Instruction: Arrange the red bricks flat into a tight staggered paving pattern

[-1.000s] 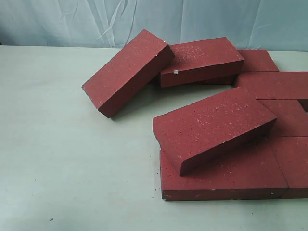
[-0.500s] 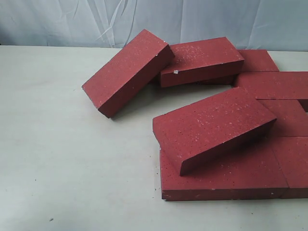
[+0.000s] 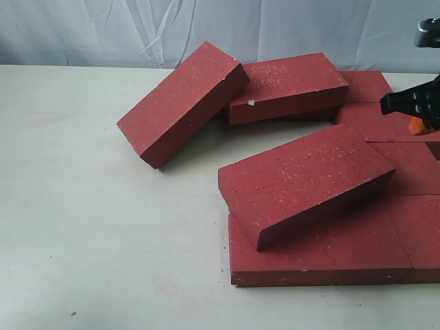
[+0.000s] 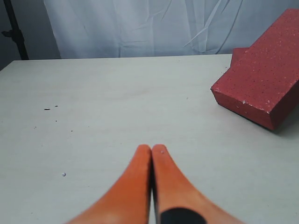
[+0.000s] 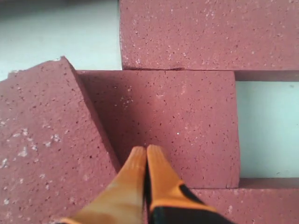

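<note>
red bricks (image 3: pixel 385 227) in a loose heap on the right half of a pale table (image 3: pixel 89 227), not yet a tight pattern; wrinkled white cloth (image 3: pixel 103 31) behind. no brick shifted against half a second ago.

several bricks flat on the table toward the right, the rightmost ones (image 3: pixel 412 165) cut off by the frame edge, so no sure count. front flat brick (image 3: pixel 330 254) at the near side of the heap. tilted brick (image 3: pixel 302 175) slanted across it, overlapping the flat ones behind; higher end hard to judge. back brick (image 3: pixel 289 86) stacked on another, the lower one mostly hidden. angled brick (image 3: pixel 182 103) at the heap's left, one end on bare table, the other up against the back brick; touching or only just beside, not clear.

sole change: right gripper (image 3: pixel 414 125), black with orange tips, newly in at the right edge of the exterior view, above the flat bricks there and mostly cropped. in its wrist view, orange fingers (image 5: pixel 135 163) pressed together, holding nothing, just above a flat brick beside the tilted one.

left gripper (image 4: pixel 152 149) seen only in its wrist view, fingers likewise together and empty, over bare table, well apart from the angled brick.

a few dark specks (image 4: pixel 51 108) on the table, too small to identify.
</note>
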Action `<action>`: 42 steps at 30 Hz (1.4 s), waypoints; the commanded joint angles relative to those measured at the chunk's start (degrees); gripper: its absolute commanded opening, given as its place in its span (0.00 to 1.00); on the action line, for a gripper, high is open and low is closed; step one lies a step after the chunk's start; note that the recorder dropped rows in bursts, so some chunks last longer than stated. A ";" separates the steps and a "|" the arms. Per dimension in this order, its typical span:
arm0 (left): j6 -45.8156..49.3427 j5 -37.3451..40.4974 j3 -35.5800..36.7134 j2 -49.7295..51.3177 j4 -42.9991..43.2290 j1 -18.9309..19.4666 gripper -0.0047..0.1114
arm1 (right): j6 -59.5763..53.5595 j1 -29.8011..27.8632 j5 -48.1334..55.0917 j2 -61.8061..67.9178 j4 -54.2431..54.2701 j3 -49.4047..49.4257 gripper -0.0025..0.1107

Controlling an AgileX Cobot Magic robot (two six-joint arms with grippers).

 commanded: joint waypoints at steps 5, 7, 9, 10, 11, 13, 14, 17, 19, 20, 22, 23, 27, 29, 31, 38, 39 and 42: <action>-0.34 -0.54 0.22 -0.32 0.08 -0.35 0.04 | -3.12 -1.91 2.50 13.85 1.32 -8.36 0.02; -0.34 -0.54 0.22 -0.32 0.08 -0.35 0.04 | -3.12 -1.91 1.98 16.21 1.96 -8.50 0.02; -0.34 -0.54 0.22 -0.32 0.08 -0.35 0.04 | -3.55 -1.84 1.97 17.91 2.67 -8.50 0.02; -0.34 -0.54 0.22 -0.32 0.08 -0.35 0.04 | -3.83 -1.84 1.97 18.48 3.32 -8.50 0.02; -0.34 -0.54 0.22 -0.32 0.08 -0.35 0.04 | -4.00 -1.84 2.08 18.83 4.23 -8.50 0.02; -0.34 -0.54 0.22 -0.32 0.08 -0.35 0.04 | -5.28 -1.84 2.35 19.15 6.82 -8.50 0.02; -0.34 -0.54 0.22 -0.32 0.08 -0.35 0.04 | -7.21 -1.84 2.66 19.15 8.38 -8.50 0.02; -0.34 -0.54 0.22 -0.32 0.08 -0.35 0.04 | -13.76 -1.84 4.73 19.15 15.16 -8.50 0.02; -0.34 -0.54 0.22 -0.32 0.08 -0.35 0.04 | -15.58 -1.76 6.35 19.15 17.35 -8.50 0.02; -0.34 -0.54 0.22 -0.32 0.08 -0.35 0.04 | -15.85 -1.76 6.87 19.15 17.76 -8.50 0.02; -0.34 -0.54 0.22 -0.32 0.08 -0.35 0.04 | -16.56 -1.76 8.09 19.03 19.28 -8.50 0.02; -0.34 -0.54 0.22 -0.32 0.08 -0.35 0.04 | -18.35 -1.61 9.40 18.93 22.19 -8.50 0.02; -0.34 -0.54 0.22 -0.32 0.08 -0.35 0.04 | -21.10 3.81 10.53 18.20 25.04 -8.50 0.02; -0.34 -0.54 0.22 -0.32 0.08 -0.35 0.04 | -21.10 7.64 11.34 18.20 25.24 -8.50 0.02; -0.34 -0.54 0.22 -0.32 0.08 -0.35 0.04 | -21.10 11.74 11.43 18.20 25.76 -8.37 0.02; -0.34 -0.54 0.22 -0.32 0.20 -0.35 0.04 | -21.10 21.79 9.70 18.20 30.14 -8.37 0.02; -0.34 -0.54 0.22 -0.32 0.20 -0.35 0.04 | -21.10 23.02 8.64 18.20 30.89 -8.37 0.02; -0.34 -0.54 0.22 -0.32 0.20 -0.35 0.04 | -21.10 26.09 6.47 18.20 32.56 -8.37 0.02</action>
